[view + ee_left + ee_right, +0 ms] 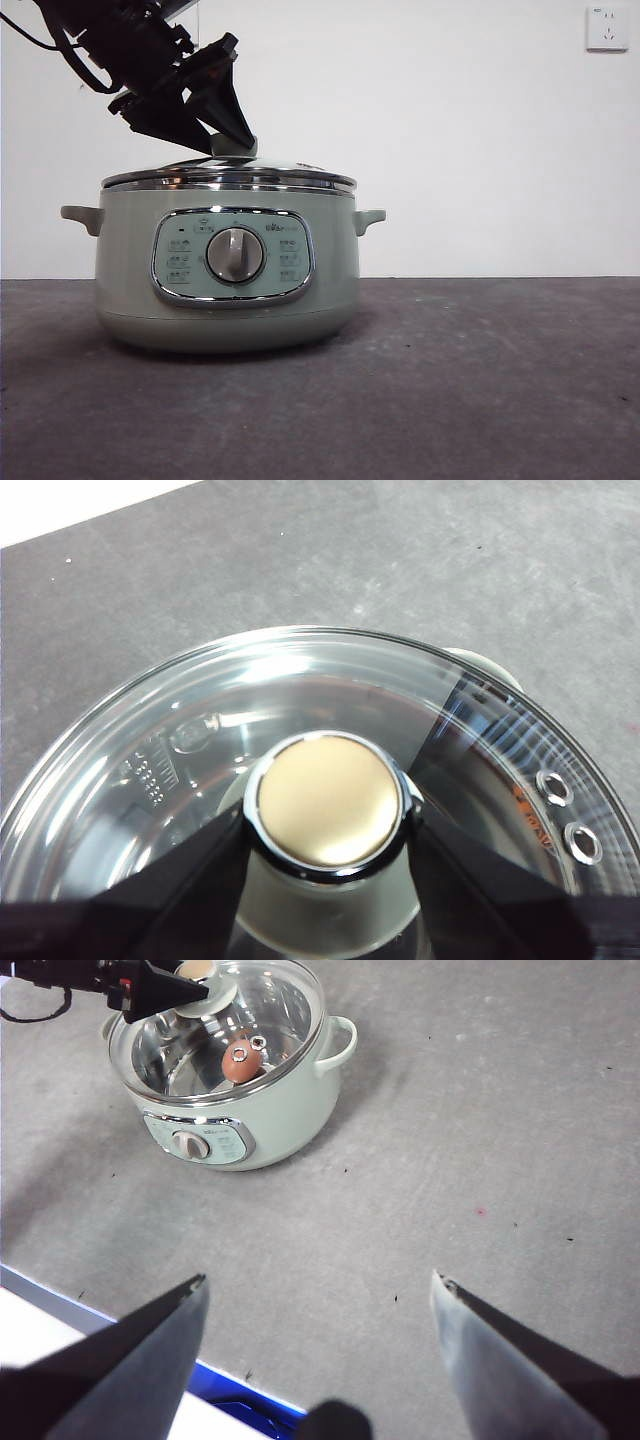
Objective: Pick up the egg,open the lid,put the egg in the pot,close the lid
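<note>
The pale green pot (pixel 130 290) stands on the grey table, dial facing the front view. The glass lid (pixel 230 176) sits on its rim. My left gripper (pixel 232 138) comes down from the upper left and is shut on the lid's pale green knob (pixel 330 802), one jaw on each side. The glass of the lid (pixel 190 720) fills the left wrist view. In the right wrist view the egg (pixel 238 1063) lies inside the pot (pixel 290 1110) under the lid (pixel 275 1000). My right gripper (pixel 318 1282) is open and empty, well away from the pot.
A white wall with a socket (pixel 607 27) stands behind the table. The table's edge with a blue strip (pixel 240 1392) lies close under the right gripper. Bare grey tabletop (pixel 480 1160) lies between the right gripper and the pot.
</note>
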